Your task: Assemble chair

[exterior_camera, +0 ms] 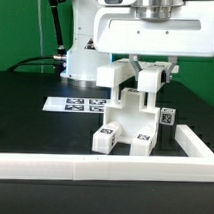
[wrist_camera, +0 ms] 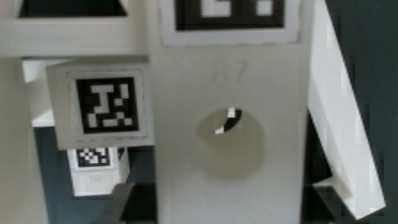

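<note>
On the black table [exterior_camera: 25, 112], just behind the white rail [exterior_camera: 53, 168], the half-built chair [exterior_camera: 129, 126] stands with the gripper [exterior_camera: 148, 76] pinching its upper piece [exterior_camera: 146, 91], apparently seating it; the next move likely calls for a straight downward press, then letting go.

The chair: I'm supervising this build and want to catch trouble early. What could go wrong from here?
One: the gripper looks shut on the top of the chair, so a skewed pull could tip it or loosen a joint. Two: the chair's lower blocks stand near the white rail, so a push that way might jam them against it.
</note>
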You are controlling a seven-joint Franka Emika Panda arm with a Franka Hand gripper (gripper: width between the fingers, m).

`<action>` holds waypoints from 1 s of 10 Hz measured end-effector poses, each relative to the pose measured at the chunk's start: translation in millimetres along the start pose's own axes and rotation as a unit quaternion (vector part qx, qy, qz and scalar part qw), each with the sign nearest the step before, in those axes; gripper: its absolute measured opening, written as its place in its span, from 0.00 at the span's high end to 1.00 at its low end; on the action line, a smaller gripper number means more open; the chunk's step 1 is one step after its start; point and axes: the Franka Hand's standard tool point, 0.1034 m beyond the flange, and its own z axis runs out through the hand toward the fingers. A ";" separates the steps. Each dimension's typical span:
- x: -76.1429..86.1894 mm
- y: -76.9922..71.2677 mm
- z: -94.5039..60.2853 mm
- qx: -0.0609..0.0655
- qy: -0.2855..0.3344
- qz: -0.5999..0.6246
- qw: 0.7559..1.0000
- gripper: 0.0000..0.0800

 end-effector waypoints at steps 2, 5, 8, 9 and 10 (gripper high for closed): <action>0.3 0.4 -0.1 0.000 0.000 0.000 1.000 0.64; 1.2 3.1 0.2 0.000 -0.001 -0.009 1.000 0.64; 0.9 3.6 1.7 -0.001 -0.002 -0.009 1.000 0.64; 0.9 3.9 2.9 -0.001 -0.002 -0.009 1.000 0.64; 1.2 4.8 6.3 -0.003 -0.002 -0.009 1.000 0.64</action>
